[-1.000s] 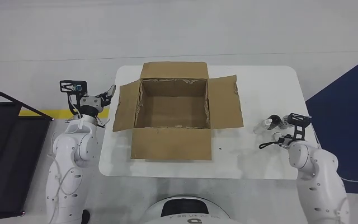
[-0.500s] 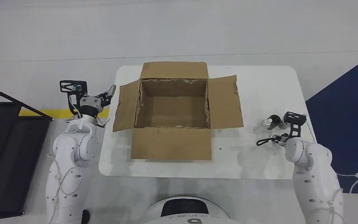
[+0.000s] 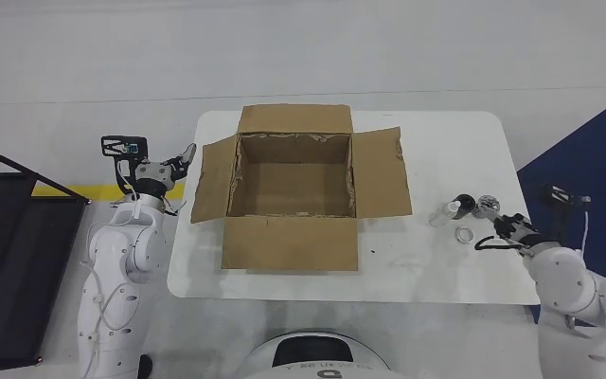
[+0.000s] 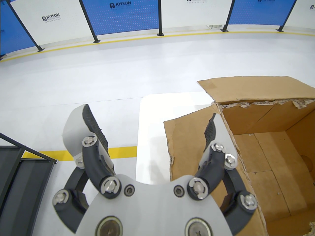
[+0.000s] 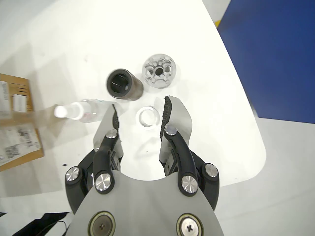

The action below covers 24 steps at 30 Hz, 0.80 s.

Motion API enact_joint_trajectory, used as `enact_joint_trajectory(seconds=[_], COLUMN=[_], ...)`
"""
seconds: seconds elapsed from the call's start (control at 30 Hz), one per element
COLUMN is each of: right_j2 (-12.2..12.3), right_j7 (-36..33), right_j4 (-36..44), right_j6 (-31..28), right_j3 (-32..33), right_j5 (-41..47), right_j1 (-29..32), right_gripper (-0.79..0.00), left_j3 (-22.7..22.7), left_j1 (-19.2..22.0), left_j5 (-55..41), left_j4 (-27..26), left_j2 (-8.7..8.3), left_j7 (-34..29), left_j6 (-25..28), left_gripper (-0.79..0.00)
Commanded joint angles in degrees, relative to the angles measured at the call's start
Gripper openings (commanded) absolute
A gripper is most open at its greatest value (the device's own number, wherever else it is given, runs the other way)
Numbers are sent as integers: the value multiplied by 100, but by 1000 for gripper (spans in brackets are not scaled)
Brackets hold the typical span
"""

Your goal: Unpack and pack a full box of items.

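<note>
Cardboard box (image 3: 294, 189), flaps spread, sits centre table (image 3: 436, 275). Right gripper (image 5: 140, 105), parted and empty, hangs at the right edge near a ring (image 5: 147, 118) and bottle (image 5: 81, 111); left gripper (image 4: 149, 111), likewise, off the left edge.

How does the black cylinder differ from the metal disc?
The cylinder is black; the disc is silvery. The cylinder stands taller, a tube on end; the disc lies flat. The cylinder has one wide bore; the disc a small centre hole ringed by cut-outs. Both sit on the table.

The box (image 4: 270, 153) is cut off in both wrist views
</note>
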<state>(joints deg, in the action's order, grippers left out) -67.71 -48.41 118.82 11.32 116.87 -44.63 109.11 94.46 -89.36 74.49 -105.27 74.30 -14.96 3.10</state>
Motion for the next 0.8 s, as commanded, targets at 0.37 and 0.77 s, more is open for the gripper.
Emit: enact_joint_trajectory(seconds=[0.37, 0.77], right_j2=[2, 1], right_j7=[-12, -27], right_j4=[-11, -53], right_j6=[6, -77], right_j3=[-11, -44], right_j5=[-129, -81], right_j1=[-18, -2], right_gripper=[0, 0], left_j3=[0, 0], left_j1=[0, 0], left_j5=[0, 0], left_j4=[0, 0], left_j2=[0, 0], left_j7=[0, 0], left_j6=[0, 0], left_gripper=[0, 0])
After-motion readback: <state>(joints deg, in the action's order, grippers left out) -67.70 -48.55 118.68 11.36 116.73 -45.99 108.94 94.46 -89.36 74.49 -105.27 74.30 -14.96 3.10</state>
